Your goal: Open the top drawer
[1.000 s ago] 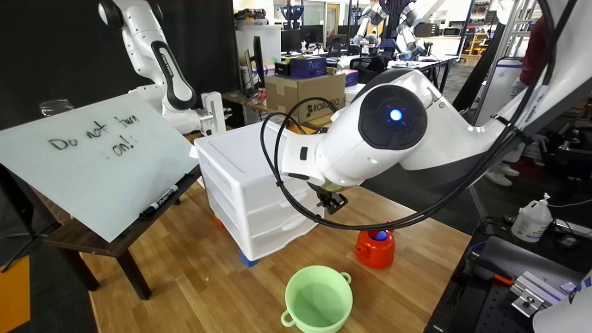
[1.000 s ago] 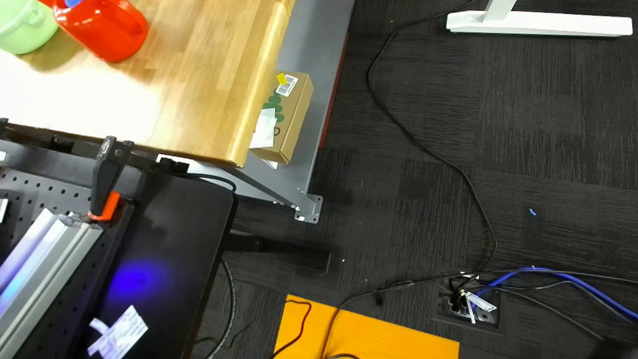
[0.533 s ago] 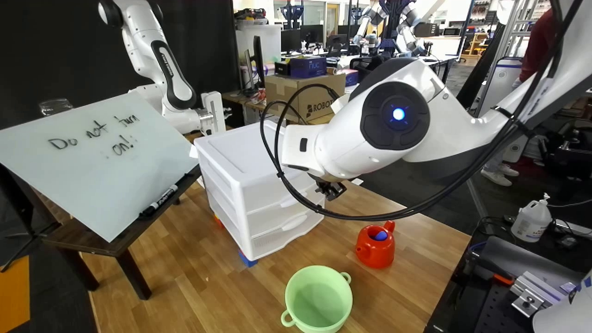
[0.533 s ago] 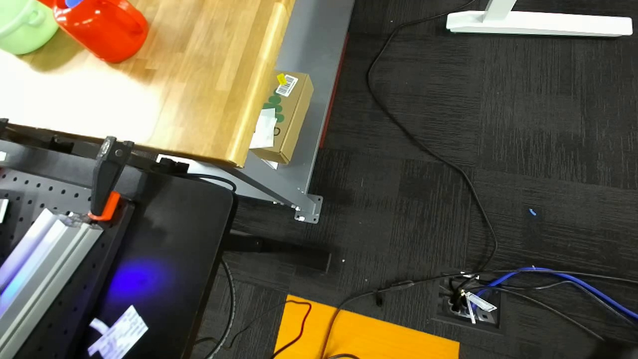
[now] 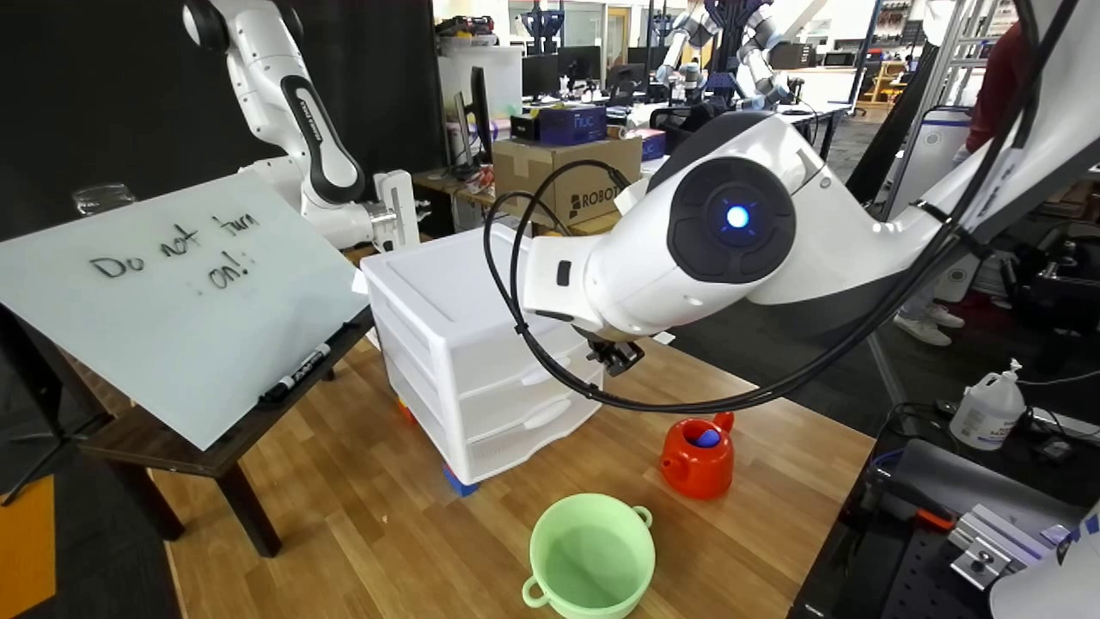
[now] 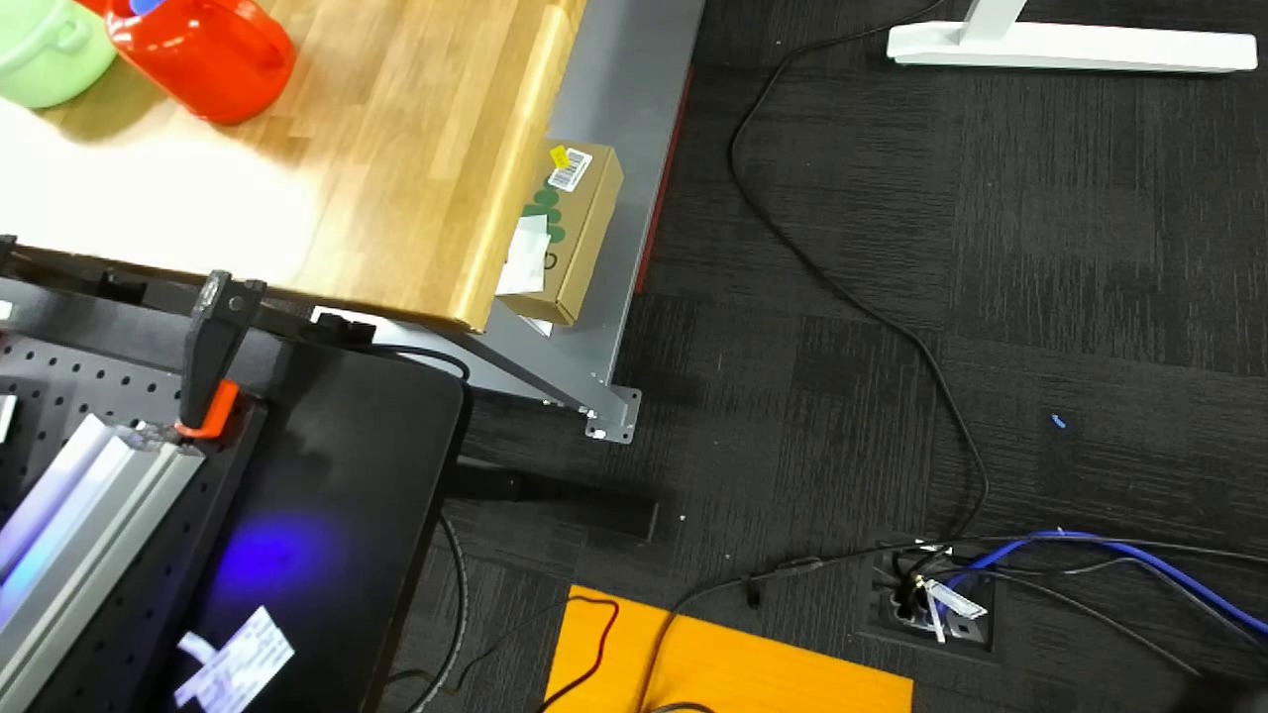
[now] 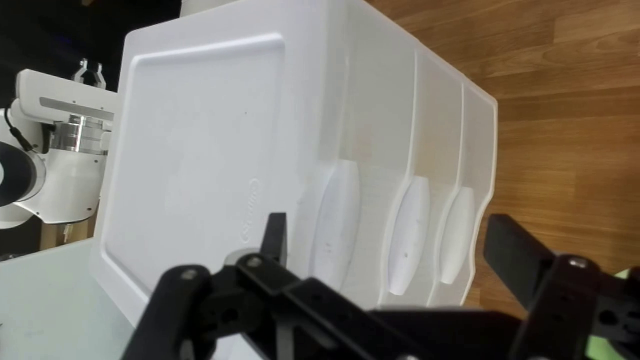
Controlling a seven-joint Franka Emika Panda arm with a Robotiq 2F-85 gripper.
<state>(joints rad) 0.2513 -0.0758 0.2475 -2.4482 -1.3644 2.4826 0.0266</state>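
The top drawer [image 7: 380, 115] is the highest of the three in a white plastic drawer unit [image 7: 205, 130]. It sits pushed in, with a rounded white handle [image 7: 336, 225] on its front. In an exterior view the top drawer [image 5: 498, 363] is partly covered by my wrist and cables. My gripper [image 7: 387, 229] stands open before the unit's front, its black fingers wide apart and holding nothing. In the wrist view one finger [image 7: 274, 235] overlaps the unit's top edge and the other appears past the lowest drawer. The gripper [image 5: 617, 354] hangs beside the drawer fronts; contact cannot be made out.
A red watering can [image 5: 698, 462] and a green pot [image 5: 593, 550] stand on the wooden table [image 5: 361, 516] in front of the unit. A whiteboard [image 5: 180, 301] leans beside it. Another robot arm [image 5: 331, 185] is behind. Black cables [image 5: 687, 423] loop from my arm.
Over the last second my gripper has risen a little in the exterior view, and the cable loop with it, uncovering the watering can's top. The drawers have not moved.
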